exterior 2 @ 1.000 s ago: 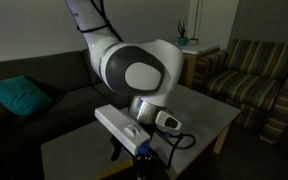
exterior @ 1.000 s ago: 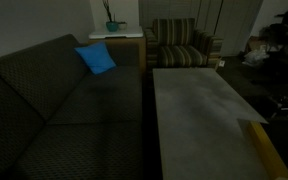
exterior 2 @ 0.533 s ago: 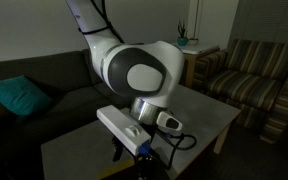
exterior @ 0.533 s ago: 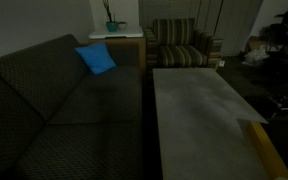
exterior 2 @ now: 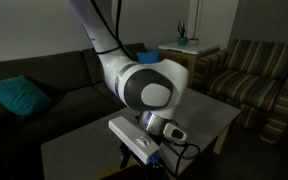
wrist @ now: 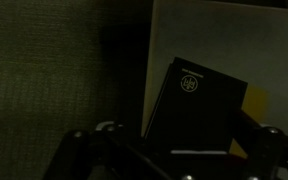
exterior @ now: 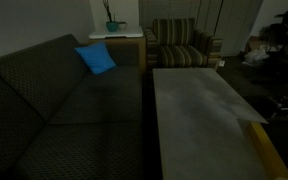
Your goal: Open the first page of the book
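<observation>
Wrist view shows the hand [wrist: 174, 150] wide and empty above the closed book [wrist: 199, 100] on the desk [wrist: 224, 40], so nothing is opened yet

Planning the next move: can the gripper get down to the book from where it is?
Probably yes: the gripper hangs over the table with jaws open, and nothing upright stands between it and the book.
</observation>
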